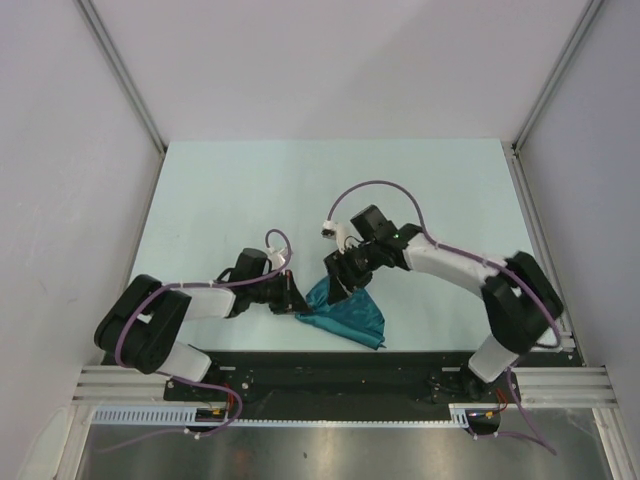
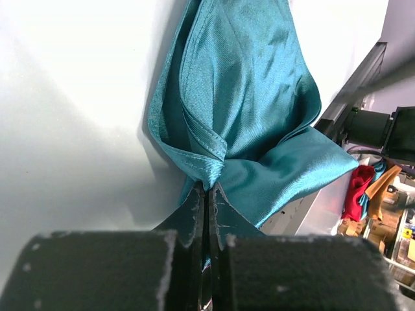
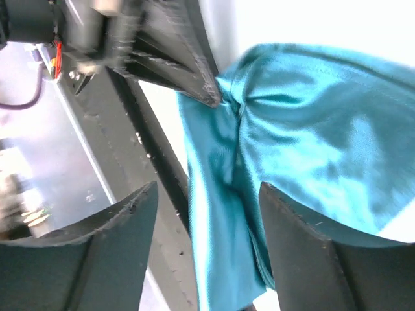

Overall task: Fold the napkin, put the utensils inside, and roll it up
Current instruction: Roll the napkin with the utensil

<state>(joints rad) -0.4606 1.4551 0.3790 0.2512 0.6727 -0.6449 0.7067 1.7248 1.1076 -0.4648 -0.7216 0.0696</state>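
Observation:
The teal napkin (image 1: pixel 350 312) lies bunched near the table's front edge, between the two arms. My left gripper (image 1: pixel 293 295) is shut on a gathered corner of the napkin (image 2: pixel 240 97), its fingers (image 2: pixel 194 207) pressed together with cloth between them. My right gripper (image 1: pixel 343 275) hangs open just above the napkin (image 3: pixel 311 129), with a hanging fold between its spread fingers (image 3: pixel 123 223), touching neither. The left gripper's tip (image 3: pixel 211 97) shows in the right wrist view pinching the cloth. No gold utensils are in view.
The black base rail (image 1: pixel 340 370) runs along the table's front edge just below the napkin. White walls enclose the pale table (image 1: pixel 300 190) at left, right and back. A bin with coloured items (image 2: pixel 373 188) shows off the table's edge.

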